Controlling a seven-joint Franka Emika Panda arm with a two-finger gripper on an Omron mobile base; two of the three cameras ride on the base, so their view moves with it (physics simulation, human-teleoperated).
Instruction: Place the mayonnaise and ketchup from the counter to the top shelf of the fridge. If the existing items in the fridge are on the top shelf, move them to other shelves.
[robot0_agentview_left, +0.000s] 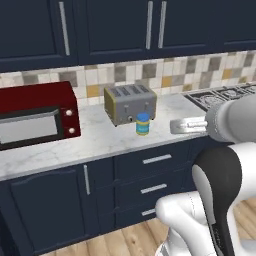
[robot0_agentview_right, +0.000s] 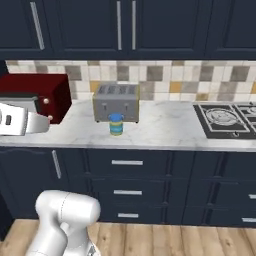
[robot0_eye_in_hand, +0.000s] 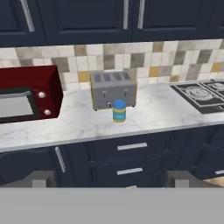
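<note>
Hand view: jar (robot0_eye_in_hand: 119, 110) (the mayonnaise) stands upright on the counter (robot0_eye_in_hand: 87, 127), just in front of the toaster (robot0_eye_in_hand: 113, 89), microwave (robot0_eye_in_hand: 28, 94) well to one side, hob (robot0_eye_in_hand: 201, 96) to the other. Gripper (robot0_eye_in_hand: 112, 186) is back from the counter edge, jaws spread wide, nothing between them; finger tips (robot0_eye_in_hand: 38, 180) show at the bottom edge.

Handling (est.): jar looks rigid, light, smooth-sided, so likely slippery; squat, so stable when set down. Take hold across the label band, below the blue lid, approx. mid-height, jaws level. Approach from the front, as the toaster blocks the rear. No ketchup or fridge seen from here.
</note>
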